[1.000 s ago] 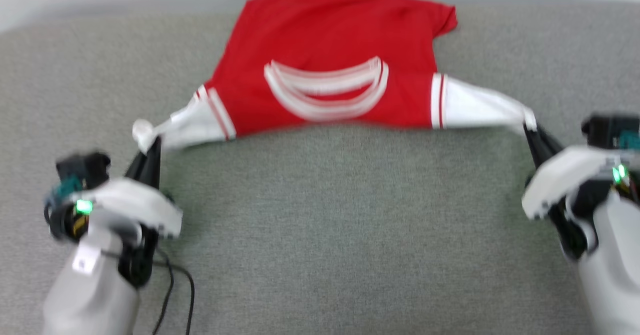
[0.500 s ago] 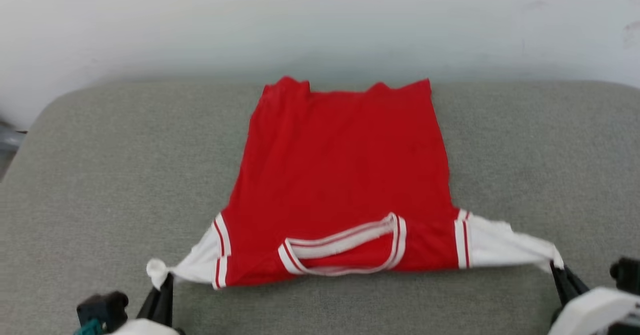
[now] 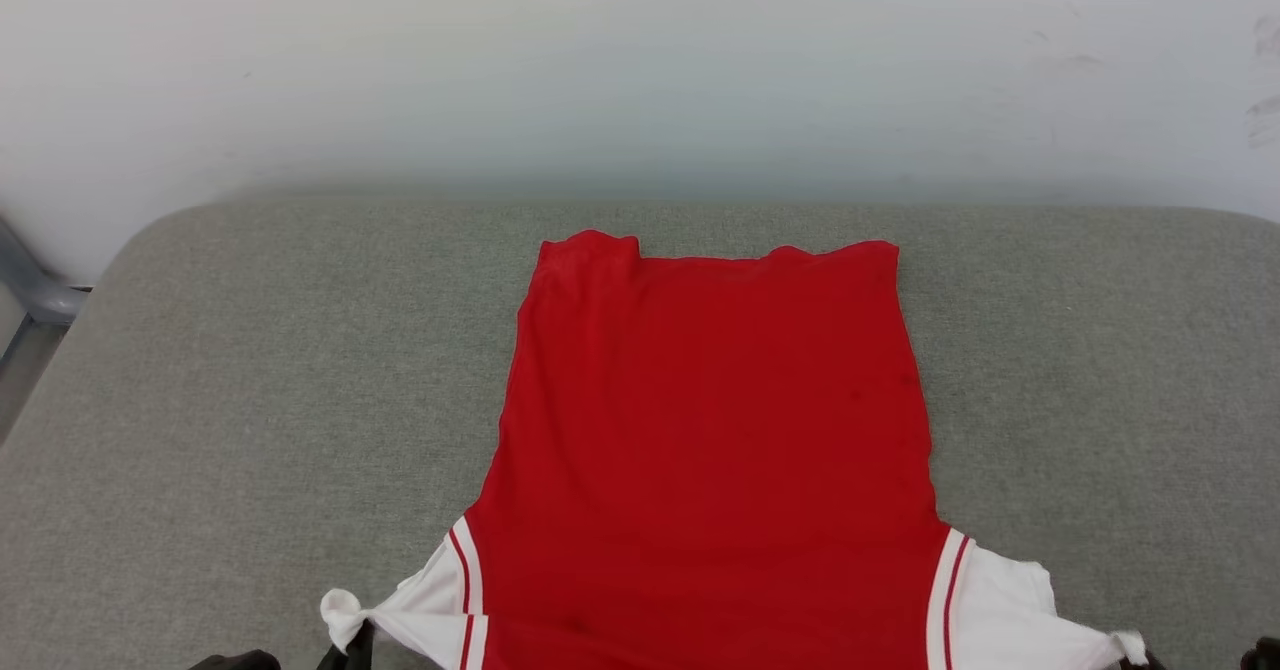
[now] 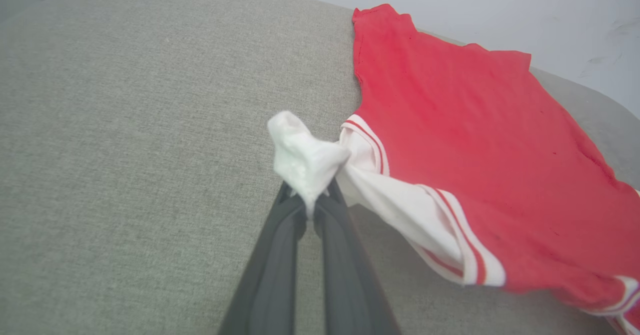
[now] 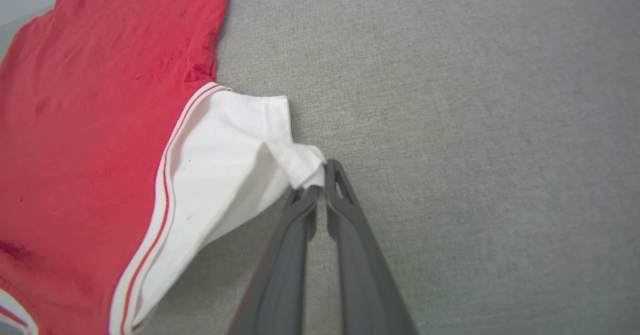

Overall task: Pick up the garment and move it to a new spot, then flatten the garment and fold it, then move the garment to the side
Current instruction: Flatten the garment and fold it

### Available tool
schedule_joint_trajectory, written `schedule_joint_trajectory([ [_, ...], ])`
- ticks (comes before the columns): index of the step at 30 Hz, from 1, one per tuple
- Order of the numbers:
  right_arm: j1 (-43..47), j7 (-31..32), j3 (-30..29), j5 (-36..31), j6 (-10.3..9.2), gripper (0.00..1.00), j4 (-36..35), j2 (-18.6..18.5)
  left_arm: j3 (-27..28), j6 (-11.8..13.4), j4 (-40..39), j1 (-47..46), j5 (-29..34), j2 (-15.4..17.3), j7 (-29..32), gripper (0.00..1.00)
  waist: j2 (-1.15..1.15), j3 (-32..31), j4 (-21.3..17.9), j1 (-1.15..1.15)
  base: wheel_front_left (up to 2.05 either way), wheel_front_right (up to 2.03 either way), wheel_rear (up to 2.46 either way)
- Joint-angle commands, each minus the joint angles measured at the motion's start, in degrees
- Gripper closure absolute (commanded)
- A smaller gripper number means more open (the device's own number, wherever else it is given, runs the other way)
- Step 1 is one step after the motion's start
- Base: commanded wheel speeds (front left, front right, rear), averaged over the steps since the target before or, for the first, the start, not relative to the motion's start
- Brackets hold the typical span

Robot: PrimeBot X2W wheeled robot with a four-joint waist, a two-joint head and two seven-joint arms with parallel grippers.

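Observation:
The garment (image 3: 710, 430) is a red shirt with white sleeves, lying spread on the grey cushion (image 3: 250, 370), hem at the far end. No lettering shows on the upward side. My left gripper (image 4: 307, 197) is shut on the bunched tip of the white sleeve (image 4: 300, 155), and its dark fingers (image 3: 350, 653) peek in at the head view's bottom edge. My right gripper (image 5: 320, 182) is shut on the tip of the other sleeve (image 5: 225, 160), which is pulled to a point (image 3: 1125, 645). The collar is below the head view's edge.
A white wall (image 3: 640, 70) rises right behind the cushion's far edge. The cushion's far left corner is rounded, with a grey metal bar (image 3: 30, 295) beside it. Bare grey cushion lies on both sides of the garment.
The head camera has tilted up, so both arms have dropped mostly out of frame. The garment's body, bunched a second ago, now lies stretched long and flat. Both grippers still hold the sleeve tips.

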Motion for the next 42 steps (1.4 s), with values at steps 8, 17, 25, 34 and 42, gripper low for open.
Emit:
schedule_joint_trajectory([
  [8, -11.21, -7.54, 1.86, -0.09, -0.06, 0.0, 0.32, 0.1, -1.52, 0.71, -4.05, -2.88, 2.17, -0.3, -0.33, 1.0, -0.01, 3.15, 1.02, 0.01, 0.0, 0.0, 0.0],
  [17, -37.16, -7.78, 3.18, -0.82, -0.05, 0.0, 15.68, -3.75, -3.68, -0.12, -7.38, -10.54, 4.85, -2.25, -2.26, 1.0, -0.01, 14.0, 5.93, 0.01, 0.0, 0.0, 0.0],
  [25, -56.59, 4.06, 3.34, -1.45, -0.05, 0.0, 31.12, -9.51, -6.79, -2.25, -6.34, -17.15, 6.44, -5.64, -4.93, 1.0, -0.01, 21.42, 11.2, 0.01, 0.0, 0.0, 0.0],
  [34, -74.28, 19.72, 6.79, -5.13, -0.05, 0.0, 43.09, -14.91, -8.92, -5.16, -3.6, -22.85, 7.68, -7.49, -6.73, 1.0, -0.01, 26.76, 15.27, 0.01, 0.0, 0.0, 0.0],
  [42, -72.83, 33.22, 10.19, -5.67, -0.09, 0.0, 53.32, -16.58, -9.1, -6.39, -1.16, -23.89, 7.21, -9.41, -8.03, 1.0, -0.01, 28.14, 16.37, 0.01, 0.0, 0.0, 0.0],
])
